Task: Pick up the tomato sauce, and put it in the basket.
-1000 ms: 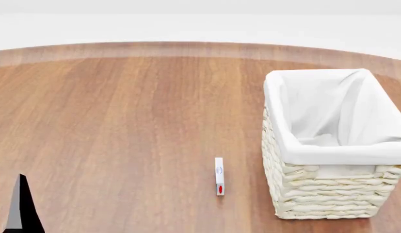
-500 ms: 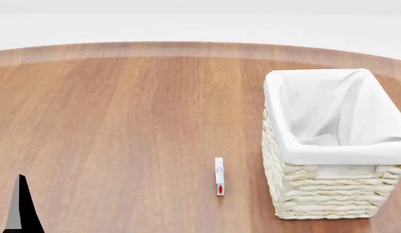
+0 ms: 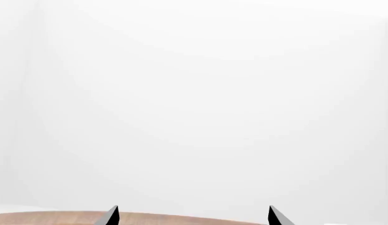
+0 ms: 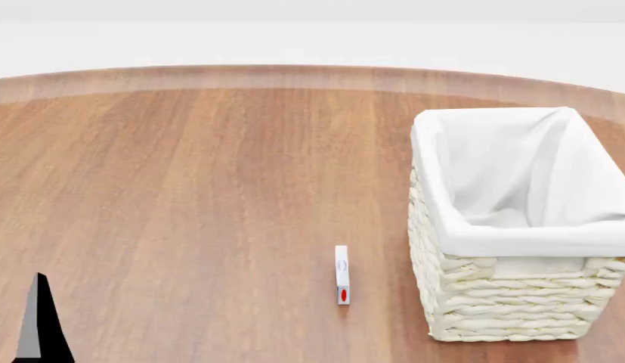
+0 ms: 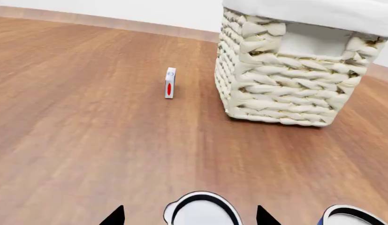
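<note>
Right tool (image 5: 188,216) open around silvery round can top (image 5: 201,212).

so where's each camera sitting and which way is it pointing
Head view: high up, looking down over the table at the basket and a small white box; a left gripper fingertip shows at the lower corner.
Left wrist view: faces blank white background over the table's far edge; two fingertips show.
Right wrist view: low over the table, facing the basket and box; fingertips flank a can top.
Shared: head and right wrist both show the basket and box.
</note>
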Robot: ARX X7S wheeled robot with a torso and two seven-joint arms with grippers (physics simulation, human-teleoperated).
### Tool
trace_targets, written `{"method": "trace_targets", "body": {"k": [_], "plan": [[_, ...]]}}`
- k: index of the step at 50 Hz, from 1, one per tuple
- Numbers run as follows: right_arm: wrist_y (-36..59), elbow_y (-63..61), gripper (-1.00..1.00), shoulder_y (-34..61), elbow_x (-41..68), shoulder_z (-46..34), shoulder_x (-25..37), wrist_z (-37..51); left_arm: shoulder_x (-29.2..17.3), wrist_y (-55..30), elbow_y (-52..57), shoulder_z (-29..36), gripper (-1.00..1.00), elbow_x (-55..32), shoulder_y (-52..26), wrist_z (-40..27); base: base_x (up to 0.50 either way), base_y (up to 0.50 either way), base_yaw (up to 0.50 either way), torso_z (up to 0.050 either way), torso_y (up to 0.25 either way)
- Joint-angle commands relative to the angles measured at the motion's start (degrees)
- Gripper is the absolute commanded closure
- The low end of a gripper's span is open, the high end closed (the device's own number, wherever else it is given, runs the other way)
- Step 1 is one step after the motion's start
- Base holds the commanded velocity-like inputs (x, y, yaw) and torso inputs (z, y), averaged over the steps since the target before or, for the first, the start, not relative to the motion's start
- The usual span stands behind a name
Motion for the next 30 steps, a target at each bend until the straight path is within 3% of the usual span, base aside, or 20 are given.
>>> {"method": "trace_targets", "body": {"k": [1,30], "plan": [[-0.5,0.9,-1.00,0.3,0.4,0.4,0.4,0.3,0.0,-0.2,-0.1,0.7,-1.00,0.5,-0.4,-0.2,0.00,0.00,0.00,0.000,0.000],[-4.5,11.0,-1.00,3.5,2.7,-0.8,-1.8,-2.0,-0.4,-0.3,-0.5,1.4,-1.00,1.1,-0.6,-0.7,0.00,0.00,0.00,0.000,0.000]]}}
